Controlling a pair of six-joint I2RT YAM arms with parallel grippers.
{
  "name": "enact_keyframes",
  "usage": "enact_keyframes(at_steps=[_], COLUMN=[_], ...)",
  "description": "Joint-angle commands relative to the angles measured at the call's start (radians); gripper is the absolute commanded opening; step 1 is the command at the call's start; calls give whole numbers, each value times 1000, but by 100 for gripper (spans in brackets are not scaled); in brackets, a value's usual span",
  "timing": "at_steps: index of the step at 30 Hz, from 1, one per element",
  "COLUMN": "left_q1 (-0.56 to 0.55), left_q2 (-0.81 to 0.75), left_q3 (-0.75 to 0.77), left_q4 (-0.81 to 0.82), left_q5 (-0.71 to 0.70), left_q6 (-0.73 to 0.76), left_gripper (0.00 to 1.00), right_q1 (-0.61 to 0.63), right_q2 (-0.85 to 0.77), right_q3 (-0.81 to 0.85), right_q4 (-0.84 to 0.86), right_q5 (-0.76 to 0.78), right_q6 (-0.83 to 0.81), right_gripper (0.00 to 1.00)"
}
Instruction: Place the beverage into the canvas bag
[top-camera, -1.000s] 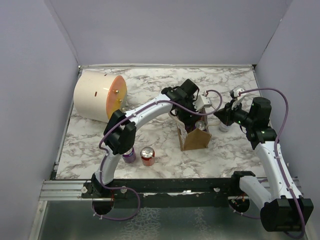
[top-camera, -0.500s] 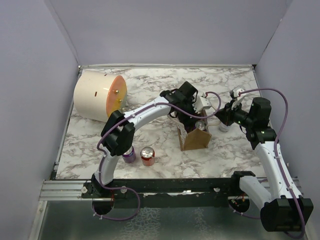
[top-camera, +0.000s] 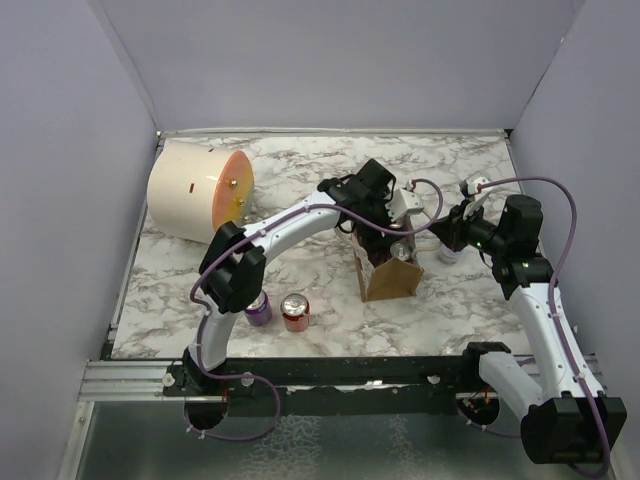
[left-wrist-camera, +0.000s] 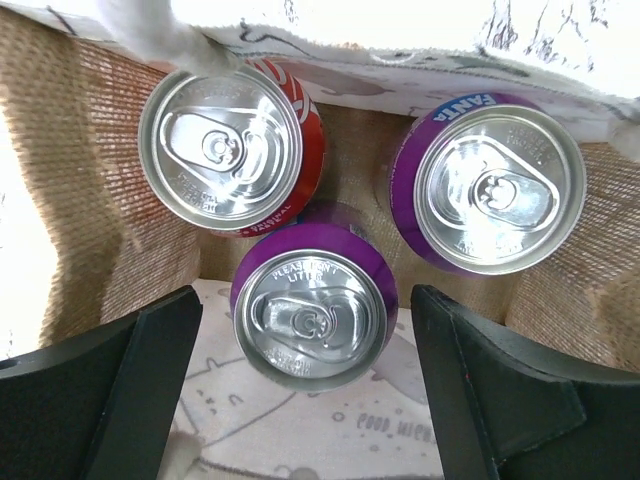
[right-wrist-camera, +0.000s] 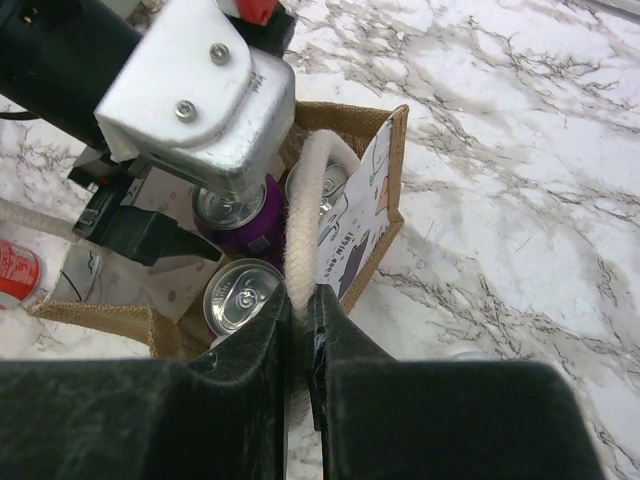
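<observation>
Left tool (left-wrist-camera: 305, 300): jaws apart, one finger on each side of the purple can (left-wrist-camera: 310, 318), a gap on both sides; no grip.
Why open: can looks already set down inside, so a release, by judgement.
Purple can: straight under the left tool, upright in the bag (top-camera: 388, 282); red can (left-wrist-camera: 220, 145) and Fanta can (left-wrist-camera: 500, 190) just beyond the fingertips, also inside.
Right tool (right-wrist-camera: 300, 310): clamped on the white handle (right-wrist-camera: 305, 190), drawn up between its fingers.
Why held: probably to keep the bag's mouth open and the bag steady on the table (top-camera: 300, 170) for the drop.
Bag: below both tools, standing upright.
Change from a second ago: left tool then partly open over the bag, now spread wider, wrist shifted only slightly; right tool, handle and bag as before.
</observation>
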Motion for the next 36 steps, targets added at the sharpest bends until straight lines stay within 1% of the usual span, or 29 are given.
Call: enact_keyframes(at_steps=[1,7,15,18,20,24,28,32,36], left_q1=[-4,-3,-3,-2,-1,1,12,49,113], left_q2=[-82,-122,-221,-283,-343,-488,-649,-781,-875], left_q3=[52,100,97,76,28,-114,-250,-364,-448], left_q4=[-2,-35,-36,-52,-52,-28,-41,-86,-178], left_q5=[11,32,31,20,12,-27,14,57,77], left_q6=[-15,-14,17,39,61,107,169,219,239], left_gripper=[90,91,91,91,91,91,93,95,95], right_q1=[-7,-7,-7,-7,-7,-7,-7,-7,-7], right_q2=[-14,-13,-10,-8,-7,17,37,46,57], right_q3=[-7,-6,-3,3,11,52,85,106,122], right_q4=[20,19,19,17,12,-27,-75,-112,-127], right_q5=[7,8,10,8,8,-6,-23,-29,-25], right_q6=[-3,-3,0,-3,-12,-49,-82,-101,-108], right_gripper=[1,1,1,1,1,1,1,1,1])
